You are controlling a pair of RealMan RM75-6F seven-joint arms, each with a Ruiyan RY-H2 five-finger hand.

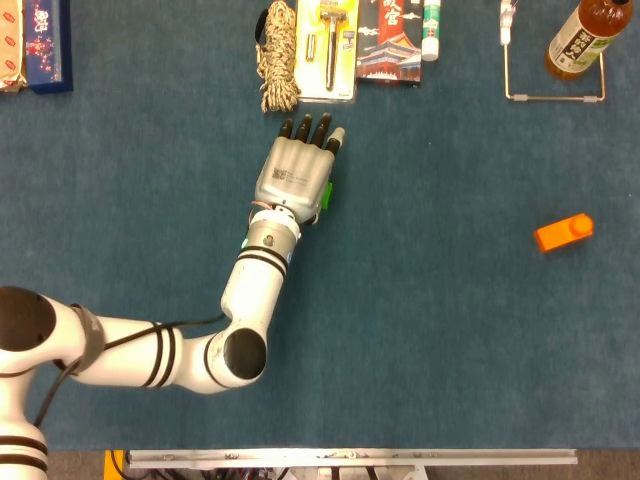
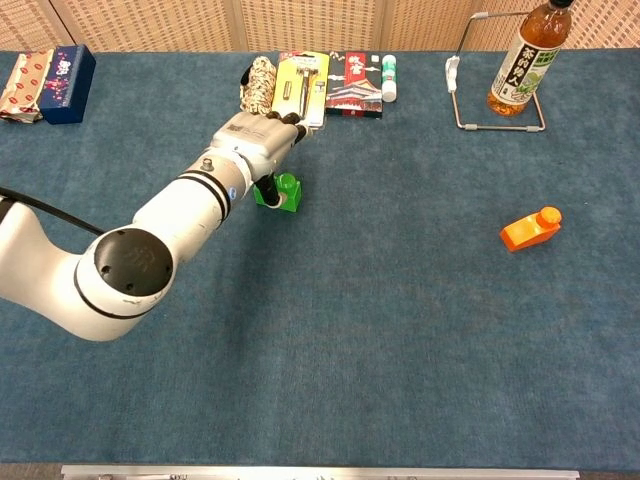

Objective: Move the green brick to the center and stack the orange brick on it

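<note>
The green brick (image 1: 326,194) (image 2: 286,194) sits on the blue tabletop, left of the middle and towards the back. My left hand (image 1: 295,178) (image 2: 258,148) hovers flat over it, fingers stretched out towards the back, hiding most of the brick in the head view. The chest view shows the brick resting on the cloth under the palm, the thumb down at its near side. The orange brick (image 1: 563,232) (image 2: 530,229) stands upright far to the right, alone. My right hand shows in neither view.
Along the back edge lie a rope coil (image 1: 279,50), a razor pack (image 1: 333,45) and a printed packet (image 1: 390,40). A tea bottle (image 1: 585,35) stands on a wire stand (image 1: 553,97) at the back right. Two boxes (image 1: 35,45) sit at the back left.
</note>
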